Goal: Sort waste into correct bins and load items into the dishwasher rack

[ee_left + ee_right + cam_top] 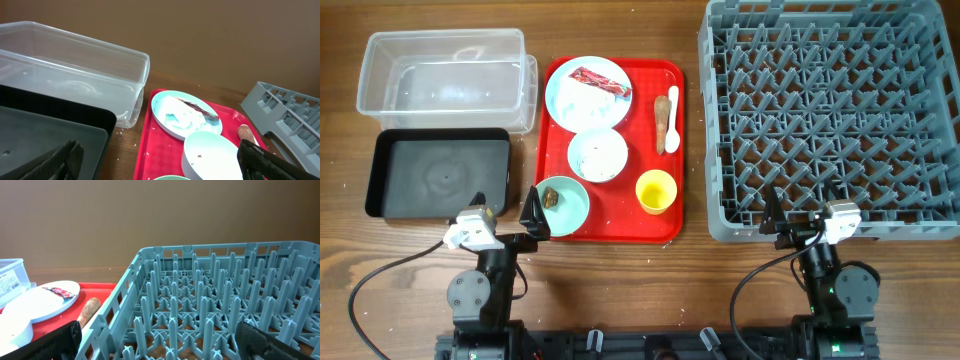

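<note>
Robotics laboratory bench: left arm (480, 290) and right arm (837, 285) mounted on a black rail (650, 347) at the lower edge, cables (395, 260) looping over a wooden tabletop (620, 290), bare brown wall (225, 40) behind.

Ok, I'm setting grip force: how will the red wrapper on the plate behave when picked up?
The red wrapper looks thin and lies flat, so it is probably floppy and very light. It seems to rest partly on crumpled tissue on the plate, so a pinch may well lift tissue too.
</note>
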Controlling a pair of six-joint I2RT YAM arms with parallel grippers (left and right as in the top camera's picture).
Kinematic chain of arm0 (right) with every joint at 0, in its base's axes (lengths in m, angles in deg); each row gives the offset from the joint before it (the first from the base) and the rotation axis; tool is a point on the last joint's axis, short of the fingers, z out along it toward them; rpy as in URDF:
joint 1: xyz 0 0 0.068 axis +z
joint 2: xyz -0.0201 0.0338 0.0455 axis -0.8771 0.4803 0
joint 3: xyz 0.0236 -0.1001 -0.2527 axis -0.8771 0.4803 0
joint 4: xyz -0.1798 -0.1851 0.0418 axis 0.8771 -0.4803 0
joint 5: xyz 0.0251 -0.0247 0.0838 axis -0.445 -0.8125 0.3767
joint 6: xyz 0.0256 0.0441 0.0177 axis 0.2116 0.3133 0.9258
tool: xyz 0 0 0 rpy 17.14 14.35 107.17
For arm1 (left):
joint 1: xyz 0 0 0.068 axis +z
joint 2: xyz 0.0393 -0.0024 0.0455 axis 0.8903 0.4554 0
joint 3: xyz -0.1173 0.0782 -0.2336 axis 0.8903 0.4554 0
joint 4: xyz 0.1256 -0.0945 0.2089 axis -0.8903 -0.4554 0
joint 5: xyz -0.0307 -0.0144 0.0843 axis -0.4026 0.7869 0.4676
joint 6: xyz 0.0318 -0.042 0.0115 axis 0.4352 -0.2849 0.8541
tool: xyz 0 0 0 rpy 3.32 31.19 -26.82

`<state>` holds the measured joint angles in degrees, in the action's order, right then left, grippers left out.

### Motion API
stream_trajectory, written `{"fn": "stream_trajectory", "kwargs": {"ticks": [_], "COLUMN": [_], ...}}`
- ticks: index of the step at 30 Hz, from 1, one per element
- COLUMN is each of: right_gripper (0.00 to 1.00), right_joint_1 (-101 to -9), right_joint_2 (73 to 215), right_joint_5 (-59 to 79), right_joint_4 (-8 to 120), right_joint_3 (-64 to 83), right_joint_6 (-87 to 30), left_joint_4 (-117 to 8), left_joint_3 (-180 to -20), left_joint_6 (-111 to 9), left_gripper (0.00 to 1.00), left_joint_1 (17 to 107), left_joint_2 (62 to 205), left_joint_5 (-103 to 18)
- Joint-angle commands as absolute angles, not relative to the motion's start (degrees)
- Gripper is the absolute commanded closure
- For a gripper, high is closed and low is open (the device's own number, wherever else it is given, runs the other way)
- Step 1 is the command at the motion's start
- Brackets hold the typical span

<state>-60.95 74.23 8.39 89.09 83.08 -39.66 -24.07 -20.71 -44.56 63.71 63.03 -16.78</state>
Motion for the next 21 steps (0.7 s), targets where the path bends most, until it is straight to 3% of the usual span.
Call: {"fn": "stream_trajectory", "kwargs": {"ticks": [1,21], "right_gripper": [0.0,0.0], "right_joint_1": [-60.71,-60.71], "right_joint_2": [74.51,74.51], "right_joint_5": [8.01,7.77], "right_joint_4": [89.24,90.18], "right_joint_3": [83.23,83.23], "right_joint_6": [-39.48,-39.66], "left_joint_4": [-24.29,-24.07], "left_joint_3": [-20.4,-20.4], "left_joint_6": [-43.84,-43.86], "left_gripper": [0.0,0.0], "left_joint_1": [63.38,63.38], "left_joint_2": [62.73,62.73], "left_joint_5": [-17.48,-18.38]}}
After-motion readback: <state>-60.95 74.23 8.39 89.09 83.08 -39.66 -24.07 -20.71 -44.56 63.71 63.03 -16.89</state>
